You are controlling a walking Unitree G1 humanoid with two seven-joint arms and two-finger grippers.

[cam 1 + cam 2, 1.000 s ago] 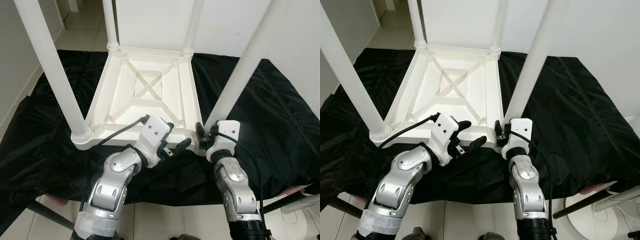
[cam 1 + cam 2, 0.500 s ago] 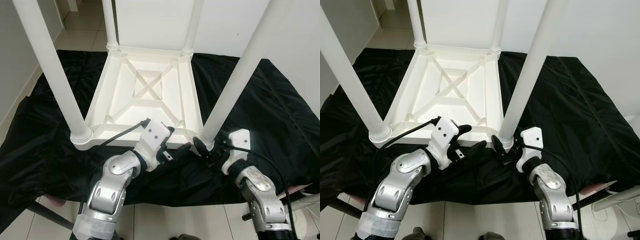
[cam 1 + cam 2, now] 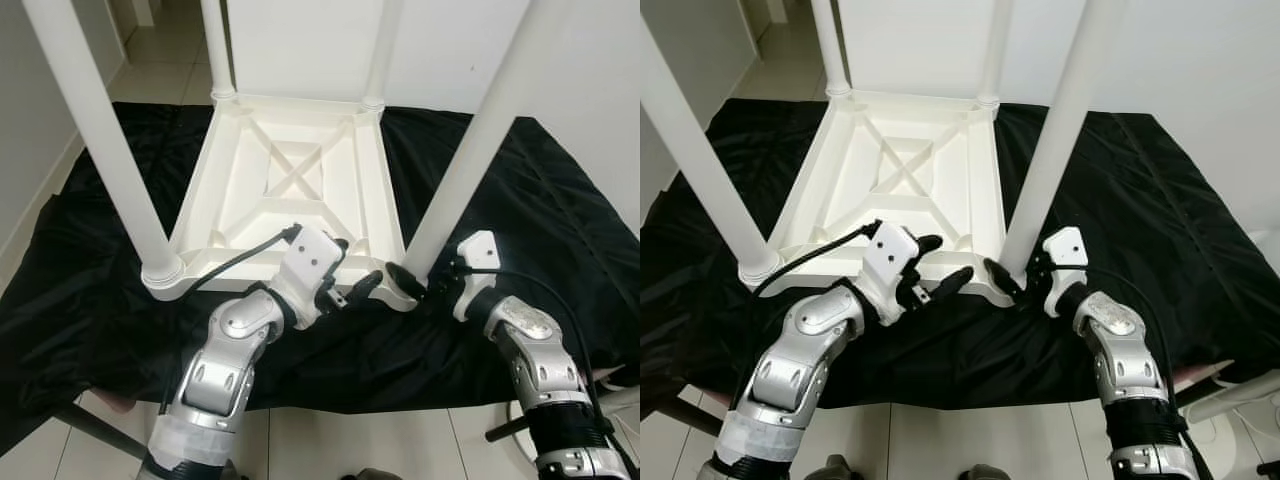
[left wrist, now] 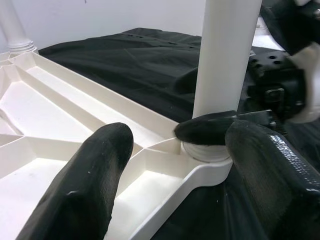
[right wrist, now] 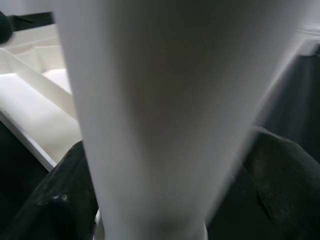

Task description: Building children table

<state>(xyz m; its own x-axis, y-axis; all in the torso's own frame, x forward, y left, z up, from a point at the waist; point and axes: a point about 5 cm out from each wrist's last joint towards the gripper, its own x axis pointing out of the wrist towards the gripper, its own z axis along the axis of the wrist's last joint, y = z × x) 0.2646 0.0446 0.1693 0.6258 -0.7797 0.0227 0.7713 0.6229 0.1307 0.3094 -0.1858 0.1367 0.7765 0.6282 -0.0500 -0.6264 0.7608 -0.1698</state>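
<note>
Around the foot of the near right table leg (image 3: 470, 160) the right gripper (image 3: 412, 284) has its two black fingers (image 5: 60, 210) set one on either side, open around the white tube just above the collar where it meets the tabletop corner; in the right wrist view the leg stands between the dark pads, but the fingers are not closed on it; behind them the white wrist housing and silver right arm (image 3: 535, 350) bend back toward the robot. Just beside that corner, toward the robot's left, the left gripper (image 3: 352, 275) holds its fingers (image 4: 85, 185) spread apart with nothing between them; one finger lies over the ribbed underside near the rim, the other hangs past the near edge above the cloth; whether they touch the plastic cannot be told; the left wrist view looks between them at the corner socket, the leg and the right gripper's fingertip in front of it. The silver left arm (image 3: 225, 350) runs back from there with a black cable looping over the rim. The white children's table (image 3: 290, 190) lies upside down, its cross-braced underside facing up; four white legs stand up from its corners, the near left leg (image 3: 100, 140) in its collar, the two far legs (image 3: 218, 50) at the back corners. Under the table a black cloth (image 3: 90, 290) is spread over a raised work table on pale floor tiles (image 3: 165, 45); a white wall (image 3: 610, 80) rises on the right.
</note>
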